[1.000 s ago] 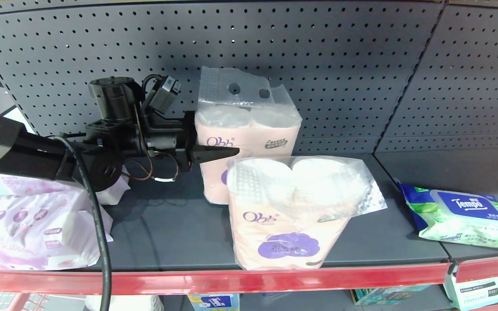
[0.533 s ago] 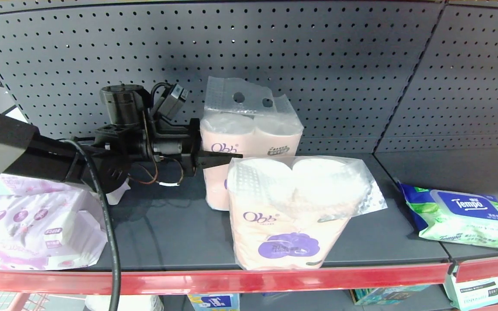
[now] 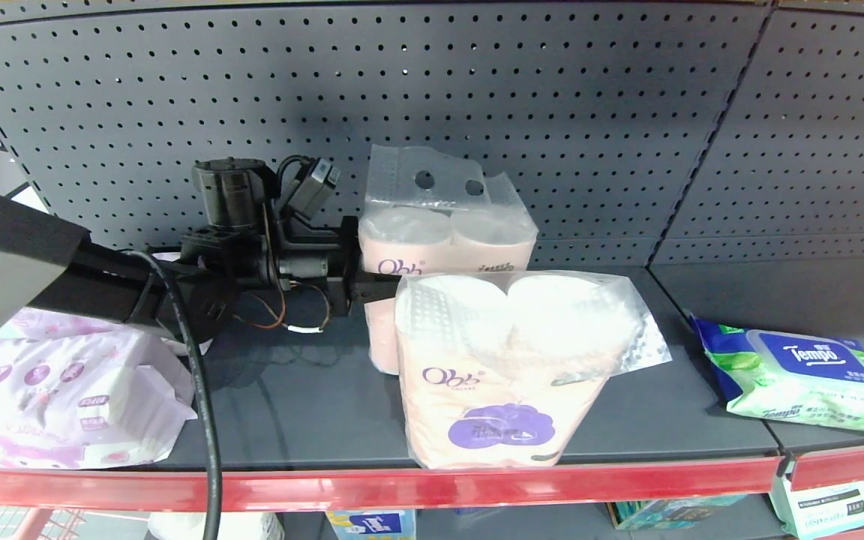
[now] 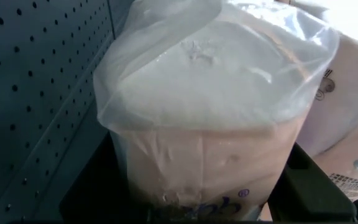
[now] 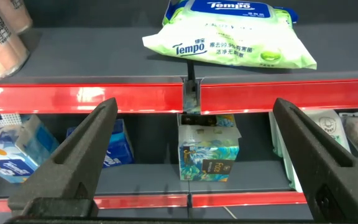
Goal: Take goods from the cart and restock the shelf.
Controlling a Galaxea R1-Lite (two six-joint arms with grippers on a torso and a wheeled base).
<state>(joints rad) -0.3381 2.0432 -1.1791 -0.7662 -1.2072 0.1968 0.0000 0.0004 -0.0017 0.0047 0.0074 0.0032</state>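
Head view. Hidden behind the front roll pack (image 3: 503,367): the lower right part of the rear roll pack (image 3: 447,240) and the tip of the near finger of the left gripper (image 3: 372,289). Hard to tell whether the rear pack's base touches the shelf (image 3: 304,405). Left gripper pinching the rear roll pack, just behind and left of the front roll pack. Roll packs counted: two. Two pink tissue packs (image 3: 64,397) well left of the front roll pack, cut off at the edge and partly covered by the arm. One wipes pack (image 3: 799,382) well right of it, lying flat, also cut off. Red rail (image 3: 402,484) touching the front roll pack's base.

Left wrist view. Rear roll pack (image 4: 210,124) squeezed between two dark fingers (image 4: 309,186), its lower end out of frame. A slice of the front roll pack (image 4: 353,124) just beside it; pegboard (image 4: 30,93) on the far side.

Right wrist view. Right gripper (image 5: 194,106) spread wide, nothing between its fingers. A cut-off corner of the front roll pack (image 5: 2,37); the wipes pack (image 5: 229,34) well apart from it. Lower than the front roll pack, under the red rail (image 5: 73,99): one patterned box (image 5: 208,152) and blue packs (image 5: 17,155), number hard to make out.
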